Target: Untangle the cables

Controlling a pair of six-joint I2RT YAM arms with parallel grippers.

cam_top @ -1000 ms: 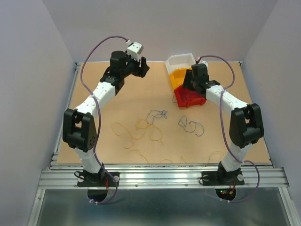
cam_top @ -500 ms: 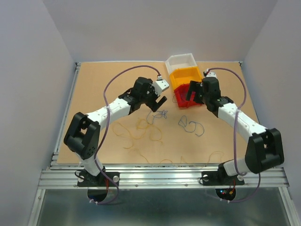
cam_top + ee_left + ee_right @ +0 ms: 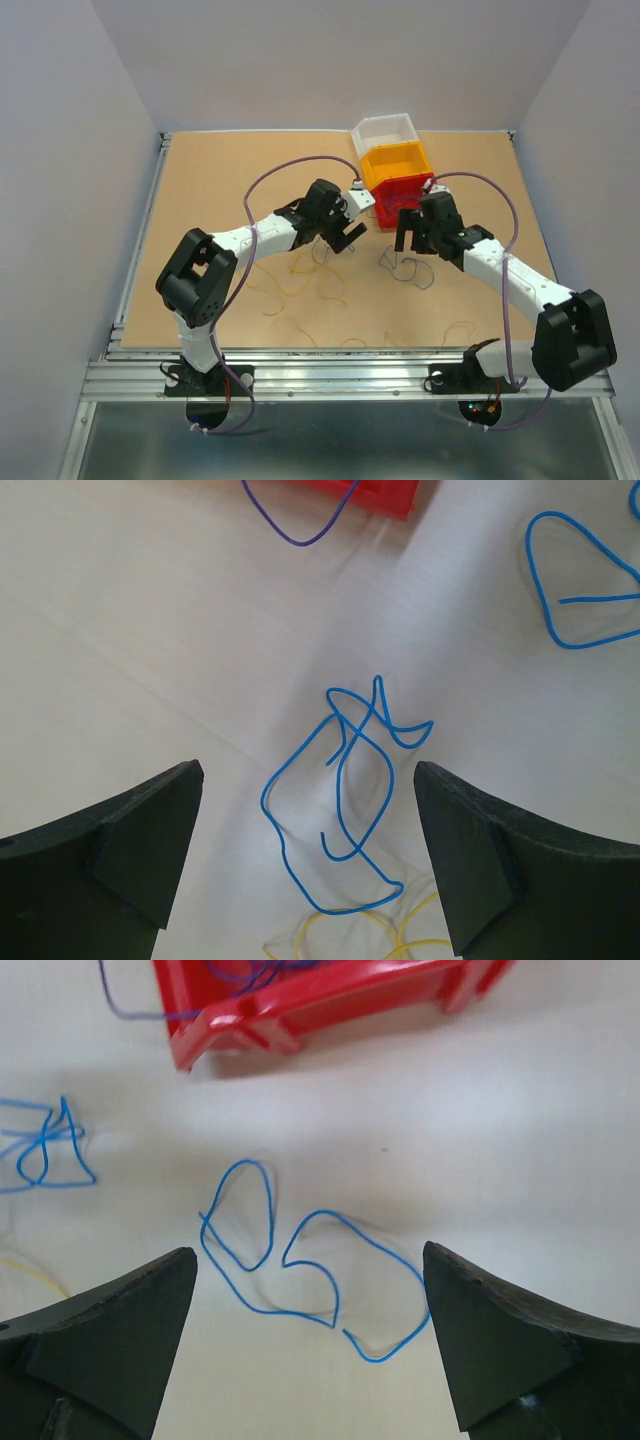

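Cables point(image 3: 345, 780) lie loose on the tabletop point(image 3: 150, 630), a knotted blue one centred under the left pincer point(image 3: 307, 780) and a blue loop point(image 3: 271, 1215) under the right pincer point(image 3: 309, 1252), both pincers gaping wide and empty.

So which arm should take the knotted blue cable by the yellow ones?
Left. The left gripper hangs open directly over the knotted blue cable; the right gripper is above a separate blue loop.

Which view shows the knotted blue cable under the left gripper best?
Left wrist: the knotted blue cable lies centred, every loop and crossing sharp. Right wrist catches it at the left edge, partly cut off. Top external shows little; the left gripper covers most of it.
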